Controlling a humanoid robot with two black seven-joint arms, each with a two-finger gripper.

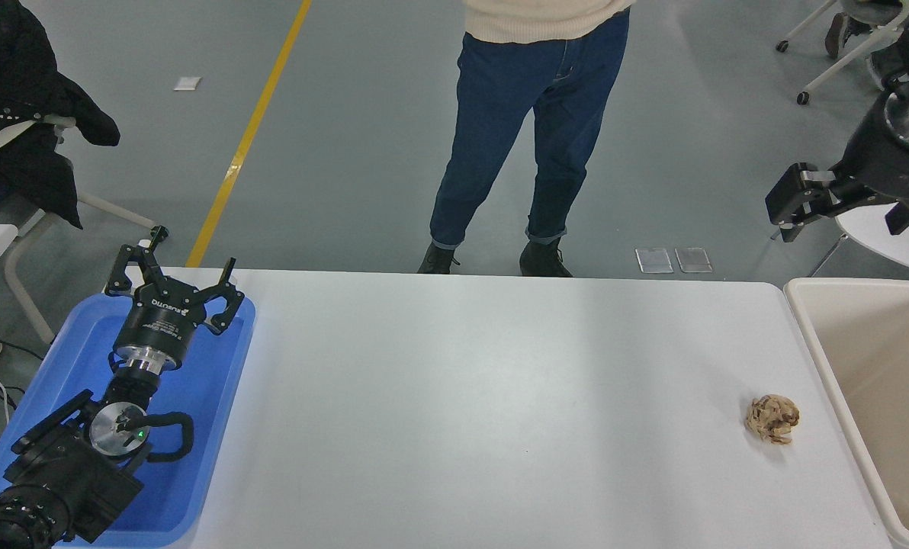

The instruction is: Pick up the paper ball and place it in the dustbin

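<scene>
The paper ball (772, 418), a small crumpled tan-brown wad, lies on the white table (485, 412) near its right end, just left of the dustbin. The dustbin (811, 329) is a large cream-beige bin at the table's right edge, partly cut off by the picture. My right gripper (843, 217) hangs high at the upper right, above the bin's far corner and well away from the ball. Its jaws are spread and empty. My left gripper (178, 268) is parked open over the blue tray at the lower left.
A shallow blue tray (218, 427) lies under the left arm at the table's left end. A person in blue jeans (527, 137) stands at the table's far side. A chair with a black jacket (27, 130) stands at far left.
</scene>
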